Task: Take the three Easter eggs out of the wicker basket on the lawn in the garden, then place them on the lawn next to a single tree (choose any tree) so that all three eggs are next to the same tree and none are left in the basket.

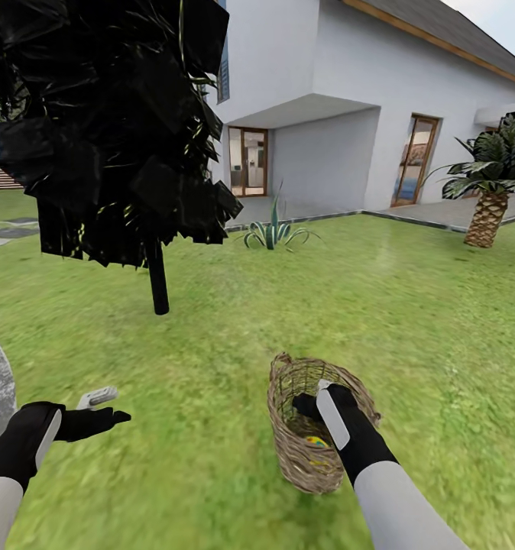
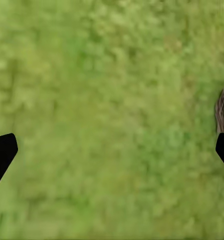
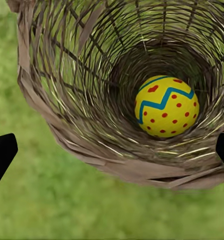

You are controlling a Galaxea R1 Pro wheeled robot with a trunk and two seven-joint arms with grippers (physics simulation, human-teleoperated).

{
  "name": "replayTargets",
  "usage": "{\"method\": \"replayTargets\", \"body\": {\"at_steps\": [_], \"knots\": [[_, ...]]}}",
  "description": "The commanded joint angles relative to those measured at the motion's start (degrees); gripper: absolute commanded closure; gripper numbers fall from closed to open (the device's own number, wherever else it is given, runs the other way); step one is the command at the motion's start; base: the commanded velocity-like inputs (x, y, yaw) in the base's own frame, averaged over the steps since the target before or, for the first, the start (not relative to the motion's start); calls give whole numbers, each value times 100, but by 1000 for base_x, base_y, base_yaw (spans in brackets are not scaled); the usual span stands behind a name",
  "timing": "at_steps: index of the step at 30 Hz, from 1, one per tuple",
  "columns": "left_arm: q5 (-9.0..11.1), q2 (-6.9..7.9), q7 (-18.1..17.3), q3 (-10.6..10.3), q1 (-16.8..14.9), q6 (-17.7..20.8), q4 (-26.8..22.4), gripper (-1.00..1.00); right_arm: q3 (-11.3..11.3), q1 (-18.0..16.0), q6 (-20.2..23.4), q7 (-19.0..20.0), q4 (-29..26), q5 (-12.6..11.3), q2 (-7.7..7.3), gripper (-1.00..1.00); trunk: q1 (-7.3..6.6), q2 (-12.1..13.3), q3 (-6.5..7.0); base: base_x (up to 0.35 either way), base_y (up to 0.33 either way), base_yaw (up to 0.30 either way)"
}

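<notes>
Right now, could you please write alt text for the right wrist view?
One yellow Easter egg with red dots and a blue-green zigzag band lies at the bottom of a tan woven wicker basket. The basket stands on the green grass lawn, and two black fingertips frame it, wide apart.

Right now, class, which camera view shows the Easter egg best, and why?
The right wrist view: the Easter egg lies unobstructed inside the wicker basket. The head view shows a sliver beside the right arm; the left wrist view shows lawn.

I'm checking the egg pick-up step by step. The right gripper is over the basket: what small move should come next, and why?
Probably lower the right gripper deeper into the wicker basket toward the Easter egg. Its fingertips sit wide apart, only one of them outside the rim, and the egg lies at the bottom, untouched, so the open fingers must descend around it before closing.
</notes>
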Motion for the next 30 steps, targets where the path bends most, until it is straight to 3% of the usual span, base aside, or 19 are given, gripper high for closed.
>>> {"method": "replayTargets", "body": {"at_steps": [1, 30], "knots": [[-32, -2, -38, 18, -4, 28, -5, -100, -9, -3, 7, -49, -9, -60, 4, -100, 1, -2, -6, 194, 2, 0], [-25, -13, -38, 18, -4, 28, -5, -100, -88, -73, -83, -304, 444, -52, -38, -100, 1, -2, -6, 53, -9, 0]]}}
